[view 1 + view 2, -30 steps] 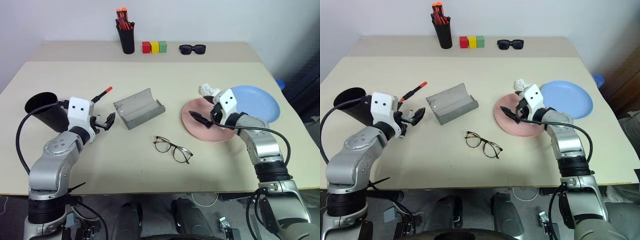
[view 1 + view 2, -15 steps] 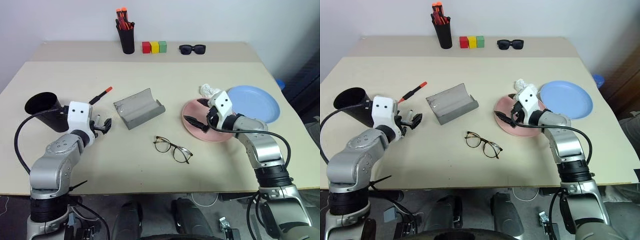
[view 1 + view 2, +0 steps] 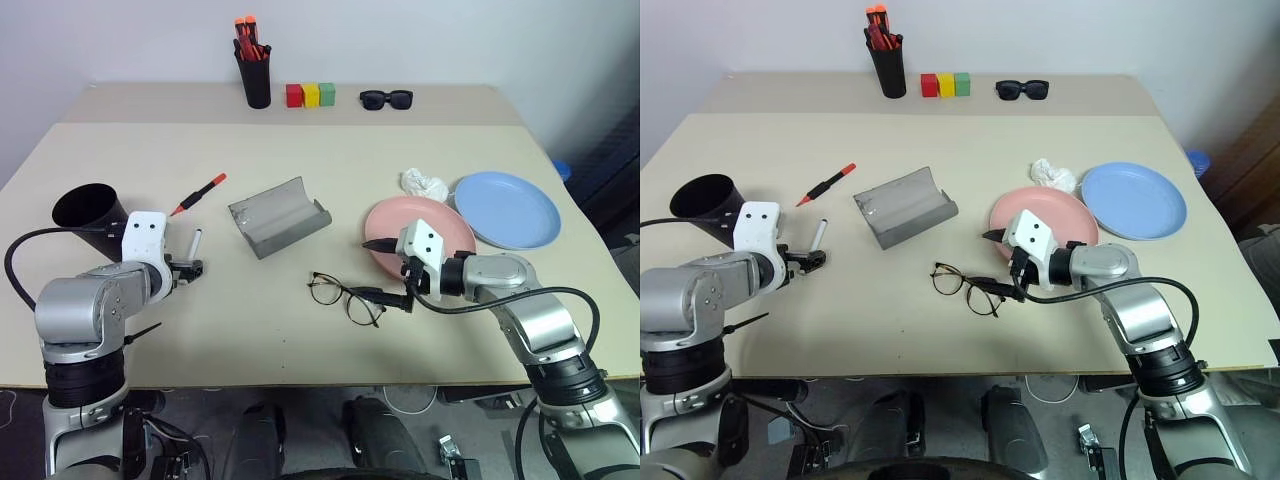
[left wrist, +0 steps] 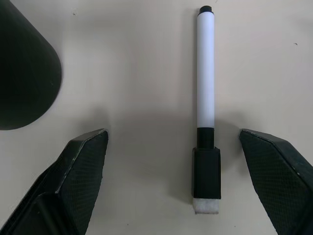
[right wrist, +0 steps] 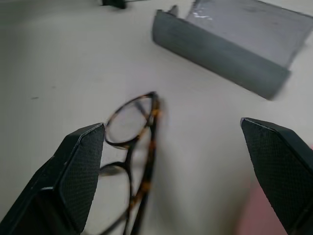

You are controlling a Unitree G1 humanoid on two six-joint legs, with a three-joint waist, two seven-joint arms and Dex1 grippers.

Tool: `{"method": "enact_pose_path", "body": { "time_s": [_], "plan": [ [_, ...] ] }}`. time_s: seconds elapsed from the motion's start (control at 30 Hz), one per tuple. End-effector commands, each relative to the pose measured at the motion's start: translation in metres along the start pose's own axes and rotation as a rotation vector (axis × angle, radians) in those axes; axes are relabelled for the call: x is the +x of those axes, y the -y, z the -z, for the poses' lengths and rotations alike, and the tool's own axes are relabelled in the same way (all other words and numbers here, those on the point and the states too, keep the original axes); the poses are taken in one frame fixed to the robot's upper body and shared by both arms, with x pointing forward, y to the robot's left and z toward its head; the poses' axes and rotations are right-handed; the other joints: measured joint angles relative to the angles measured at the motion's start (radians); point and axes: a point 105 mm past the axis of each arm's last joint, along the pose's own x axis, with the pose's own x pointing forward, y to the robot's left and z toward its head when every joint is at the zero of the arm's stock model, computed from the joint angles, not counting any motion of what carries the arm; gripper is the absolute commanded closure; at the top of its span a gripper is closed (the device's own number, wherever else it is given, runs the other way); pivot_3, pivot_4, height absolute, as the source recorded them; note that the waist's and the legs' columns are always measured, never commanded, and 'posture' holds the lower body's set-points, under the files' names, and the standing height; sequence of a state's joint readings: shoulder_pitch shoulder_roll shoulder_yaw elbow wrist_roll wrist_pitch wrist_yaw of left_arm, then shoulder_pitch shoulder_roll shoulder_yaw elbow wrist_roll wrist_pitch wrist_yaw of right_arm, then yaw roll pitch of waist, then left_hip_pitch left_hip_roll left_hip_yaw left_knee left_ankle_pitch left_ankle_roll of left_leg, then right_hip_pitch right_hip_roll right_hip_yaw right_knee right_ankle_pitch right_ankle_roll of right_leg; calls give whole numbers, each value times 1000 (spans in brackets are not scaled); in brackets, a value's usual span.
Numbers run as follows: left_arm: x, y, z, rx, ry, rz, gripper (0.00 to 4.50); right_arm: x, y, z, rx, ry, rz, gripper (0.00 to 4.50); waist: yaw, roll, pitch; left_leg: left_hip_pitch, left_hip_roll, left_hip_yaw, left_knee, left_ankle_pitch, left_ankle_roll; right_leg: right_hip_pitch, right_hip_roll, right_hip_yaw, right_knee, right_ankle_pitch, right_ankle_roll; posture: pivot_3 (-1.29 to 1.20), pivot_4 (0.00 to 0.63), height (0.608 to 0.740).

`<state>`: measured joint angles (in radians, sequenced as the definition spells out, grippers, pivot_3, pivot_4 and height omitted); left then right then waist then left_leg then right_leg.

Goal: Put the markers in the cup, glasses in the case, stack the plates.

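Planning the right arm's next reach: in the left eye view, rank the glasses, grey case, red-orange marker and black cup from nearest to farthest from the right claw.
From the right claw:
1. Glasses, just beside it, toward the table's near edge.
2. Grey case, mid-table, lying open.
3. Red-orange marker, left of the case.
4. Black cup, far left, tipped.

table (image 3: 300,150), beige | 9: cup (image 3: 88,212), 2 markers (image 3: 198,194) | ctr: case (image 3: 278,216), glasses (image 3: 345,296) | 3: plates (image 3: 505,208), wad (image 3: 424,184) | 12: pen cup (image 3: 257,78), blocks (image 3: 310,95), shades (image 3: 385,98)
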<state>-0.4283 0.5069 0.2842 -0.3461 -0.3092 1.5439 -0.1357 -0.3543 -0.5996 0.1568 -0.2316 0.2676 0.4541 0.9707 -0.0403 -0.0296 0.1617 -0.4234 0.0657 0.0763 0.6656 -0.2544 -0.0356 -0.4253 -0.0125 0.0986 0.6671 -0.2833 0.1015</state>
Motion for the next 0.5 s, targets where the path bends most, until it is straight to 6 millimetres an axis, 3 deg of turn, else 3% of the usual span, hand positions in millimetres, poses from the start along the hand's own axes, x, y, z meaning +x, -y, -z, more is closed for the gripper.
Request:
{"method": "enact_pose_path", "body": {
  "time_s": [0.03,0.2,0.23,0.33,0.4,0.5],
  "plan": [
    [5,-5,4,-1,-34,-21,1923,3,-6,-9,-29,31,5,0,0,0,0,1,0,0,0,0,0,0,0,0,0,0,0,0,150,722],
    [8,-1,-9,22,49,-12,4450,7,-8,-9,-30,35,17,0,-1,0,0,2,0,0,0,0,0,1,0,0,1,0,0,0,150,722],
    [7,0,-13,31,81,-11,4450,8,-8,-9,-31,36,19,0,0,0,0,2,0,0,0,0,0,1,0,0,1,0,0,0,150,722],
    [-5,2,-51,93,365,-41,4450,16,-4,-14,-41,65,64,0,1,0,0,1,0,0,0,0,0,1,0,0,1,0,0,0,150,722],
    [-21,3,-78,125,567,-69,4450,25,3,-19,-53,92,124,0,1,-1,0,1,0,0,0,0,0,1,0,0,0,0,0,0,150,722],
    [-48,-1,-111,28,824,-68,4450,41,17,-32,-50,162,257,0,2,-1,0,0,0,1,0,0,-1,0,0,0,0,0,0,0,150,722]
  ]
}}
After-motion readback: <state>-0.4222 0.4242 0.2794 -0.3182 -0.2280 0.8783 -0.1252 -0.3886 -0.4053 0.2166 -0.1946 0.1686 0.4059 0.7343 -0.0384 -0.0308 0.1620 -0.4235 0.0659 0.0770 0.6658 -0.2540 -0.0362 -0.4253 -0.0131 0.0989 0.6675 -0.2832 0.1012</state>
